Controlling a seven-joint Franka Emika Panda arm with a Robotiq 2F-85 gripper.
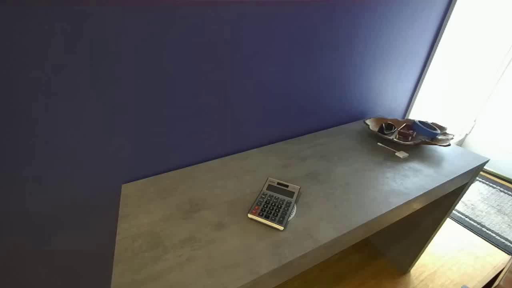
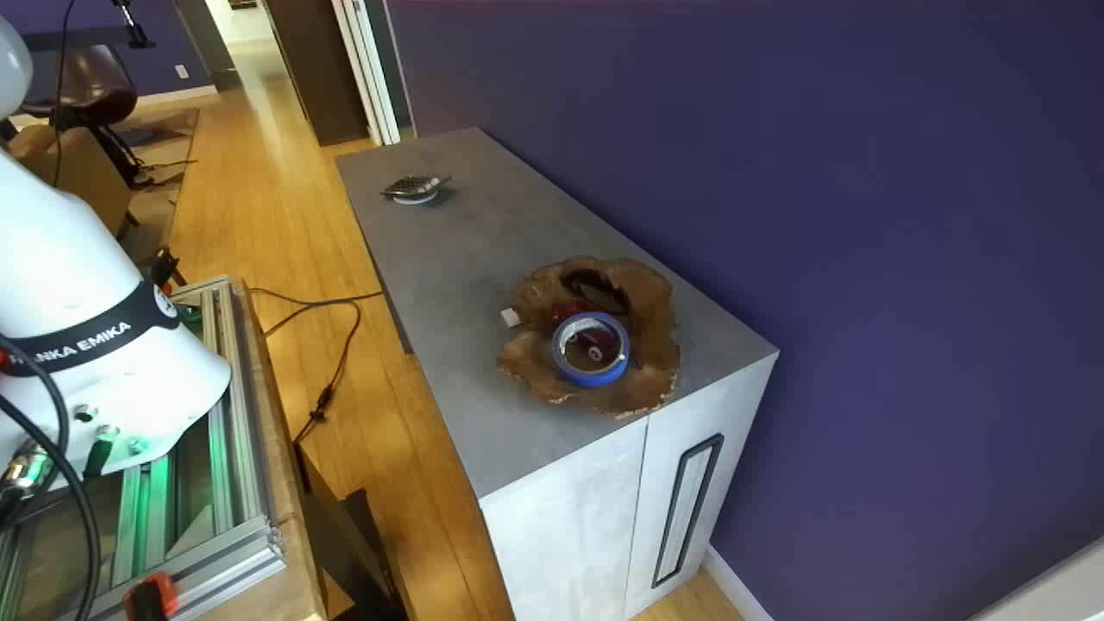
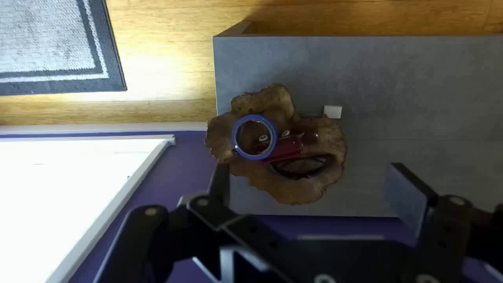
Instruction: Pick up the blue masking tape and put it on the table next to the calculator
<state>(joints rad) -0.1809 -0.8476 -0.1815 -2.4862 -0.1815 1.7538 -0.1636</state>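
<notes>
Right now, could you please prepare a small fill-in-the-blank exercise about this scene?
The masking tape is coloured ____.
Of the bowl and the calculator, only the ____ holds the masking tape.
A round white object shows from under the ____.
The pincer is ____, not shut.
Missing words: blue; bowl; calculator; open.

The table (image 1: 200, 200) looks like concrete to me, smooth and mostly matt. That bowl (image 3: 294, 192) is brown wood — a slight sheen inside, rough and ragged at the rim. The toy car (image 3: 289, 147) shines a glossy red; the tape (image 2: 593, 377) looks smooth. The calculator (image 1: 274, 203) has a metallic face with plastic-looking keys. Floorboards (image 2: 250, 207) here are wood with a sheen — the rug (image 3: 43, 39), coarse woven cloth.
</notes>
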